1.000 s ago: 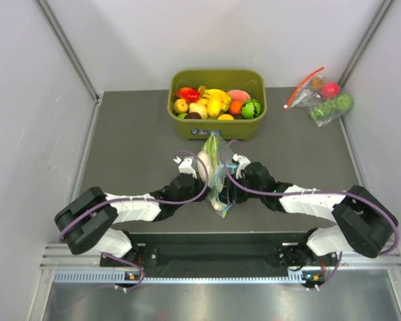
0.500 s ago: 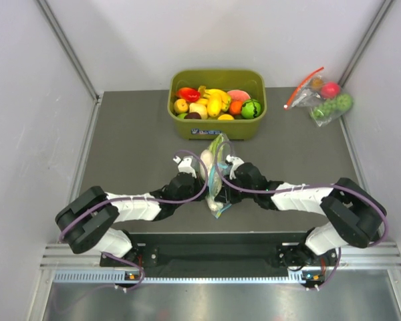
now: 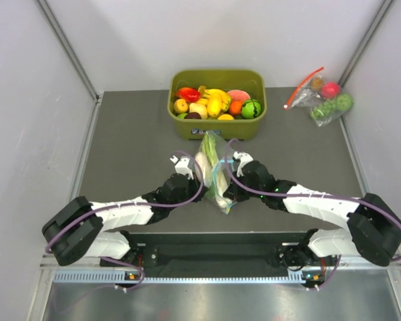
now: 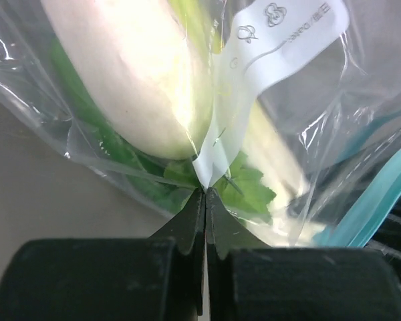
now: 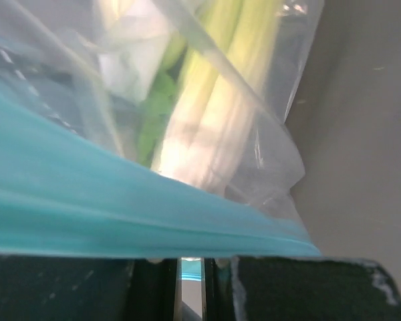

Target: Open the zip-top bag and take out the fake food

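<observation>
The zip-top bag (image 3: 216, 179) stands between the two arms at the middle of the bench (image 3: 130, 144), just in front of the green bin (image 3: 217, 128). It is gripped from both sides. The left tool (image 4: 205, 194) is pressed together on a fold of the clear plastic near the white label patch (image 4: 281, 33); in the left wrist view its two tips meet with only the film between them. The right tool (image 5: 190, 265) is clamped on the blue-green zip strip (image 5: 87, 214), which runs across the right wrist view and passes down into the narrow gap between the fingers.

The fake food is inside the bag: a white radish (image 4: 137, 77) with green leaves below it, and a pale leek (image 5: 217, 124) (its green top points toward the bin in the top view).

The bin holds red, yellow and orange toy fruits (image 3: 214, 101). A second bag (image 3: 326, 99) with a red zip lies at the bench's far right corner, well apart from the arms.
</observation>
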Controlling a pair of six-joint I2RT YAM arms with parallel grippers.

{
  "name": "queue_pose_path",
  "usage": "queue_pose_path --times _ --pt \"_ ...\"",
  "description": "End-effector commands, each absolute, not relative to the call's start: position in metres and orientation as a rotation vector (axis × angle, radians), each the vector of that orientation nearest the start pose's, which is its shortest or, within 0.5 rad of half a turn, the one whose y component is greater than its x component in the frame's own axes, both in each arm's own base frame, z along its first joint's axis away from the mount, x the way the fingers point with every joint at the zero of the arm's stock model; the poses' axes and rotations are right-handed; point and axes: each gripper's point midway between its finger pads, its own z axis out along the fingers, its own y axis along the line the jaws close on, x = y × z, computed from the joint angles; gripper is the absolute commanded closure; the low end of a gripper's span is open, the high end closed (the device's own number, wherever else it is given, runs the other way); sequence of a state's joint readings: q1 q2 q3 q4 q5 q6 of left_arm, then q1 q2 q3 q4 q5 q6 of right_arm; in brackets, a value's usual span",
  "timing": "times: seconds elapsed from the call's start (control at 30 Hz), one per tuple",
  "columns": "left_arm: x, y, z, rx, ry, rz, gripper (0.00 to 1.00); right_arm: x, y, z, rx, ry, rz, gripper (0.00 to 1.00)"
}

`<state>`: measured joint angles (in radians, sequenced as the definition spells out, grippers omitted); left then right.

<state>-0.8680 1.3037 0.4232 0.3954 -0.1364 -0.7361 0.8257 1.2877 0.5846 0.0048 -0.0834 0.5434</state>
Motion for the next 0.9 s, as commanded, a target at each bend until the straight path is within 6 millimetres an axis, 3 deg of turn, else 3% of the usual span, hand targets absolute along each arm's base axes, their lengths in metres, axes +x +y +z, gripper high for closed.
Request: queue_pose_path --times 0.0,0.23,0.3,0.43,0.57,0.7,0.87 --pt "0.229 -0.265 0.067 0.089 2.172 -0.774 1.0 0.227 0.259 0.098 -0.34 2.286 0.705 1.0" --pt "0.228 -0.263 0.061 0.095 2.192 -0.755 1.0 0.248 0.234 0.097 -0.273 2.28 0.646 1.0" --pt "0.228 -0.262 0.061 0.096 2.194 -0.746 1.0 0.254 0.228 0.108 -0.243 2.251 0.672 1.0" --pt "0.231 -0.272 0.065 0.134 2.194 -0.759 1.0 0.265 0.234 0.138 -0.211 2.168 0.758 1.0" --pt "0.239 -0.296 0.068 0.19 2.194 -0.775 1.0 0.272 0.247 0.16 -0.209 2.107 0.834 1.0" --pt "0.241 -0.311 0.069 0.208 2.187 -0.807 1.0 0.277 0.248 0.16 -0.173 2.1 0.836 1.0" --pt "0.244 -0.31 0.062 0.185 2.204 -0.783 1.0 0.277 0.254 0.167 -0.175 2.087 0.882 1.0"
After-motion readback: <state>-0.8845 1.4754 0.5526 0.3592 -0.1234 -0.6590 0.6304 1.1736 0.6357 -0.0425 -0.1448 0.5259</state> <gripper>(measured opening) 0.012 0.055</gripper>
